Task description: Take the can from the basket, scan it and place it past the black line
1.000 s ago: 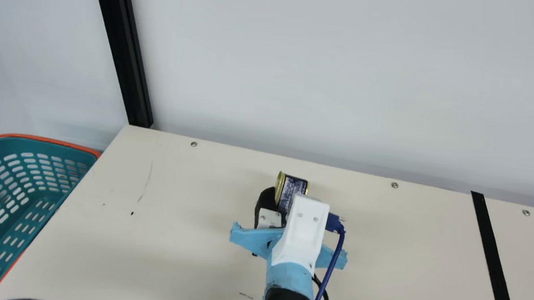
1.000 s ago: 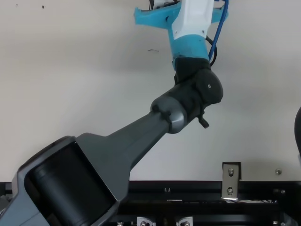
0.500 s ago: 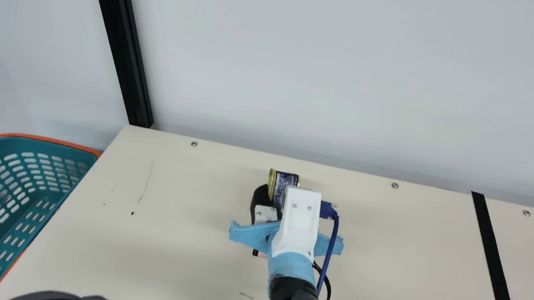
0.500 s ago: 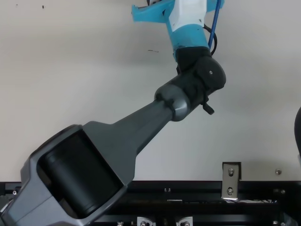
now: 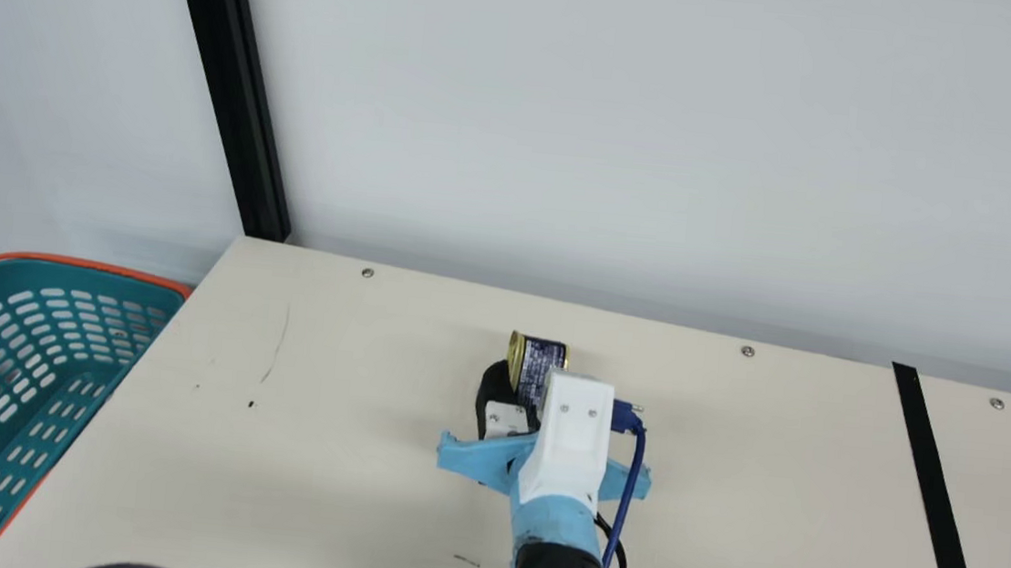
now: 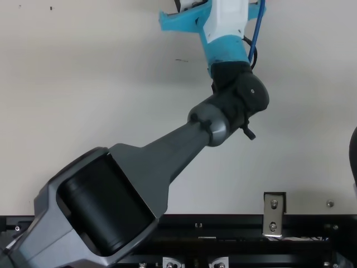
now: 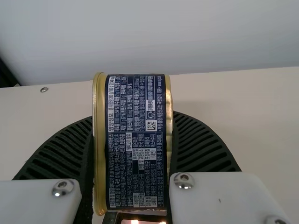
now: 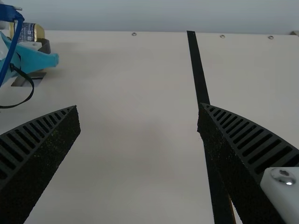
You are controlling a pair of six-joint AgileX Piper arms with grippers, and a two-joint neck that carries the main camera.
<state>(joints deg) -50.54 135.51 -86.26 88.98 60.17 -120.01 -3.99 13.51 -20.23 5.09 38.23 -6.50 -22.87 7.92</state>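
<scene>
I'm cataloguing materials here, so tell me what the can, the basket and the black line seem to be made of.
The can looks like metal, by its glossy gold rims; its dark printed side could be lacquered or wrapped. The basket is probably molded plastic: smooth teal with regular slots. The black line looks flat and matte, perhaps tape.

Can [image 5: 541,360]: navy label patterned with fine white print and small white blocks, one a chequered square code; rims gold. Basket [image 5: 107,283]: teal, patterned with rows of oblong slots; edging orange-red. Table [image 5: 344,453]: cream, marked with a few dark specks; line [image 5: 936,505] across it solid black. Wall [image 5: 574,125]: pale bluish grey. Post [image 5: 229,95]: black. Left tool [image 5: 535,385] and right tool [image 8: 138,115]: black, parallel ribbing. Housing [image 5: 565,440]: white. Bracket [image 5: 481,460]: light blue. Cable [image 5: 623,505]: deep blue. Left arm [image 6: 178,148]: dark grey and black
</scene>
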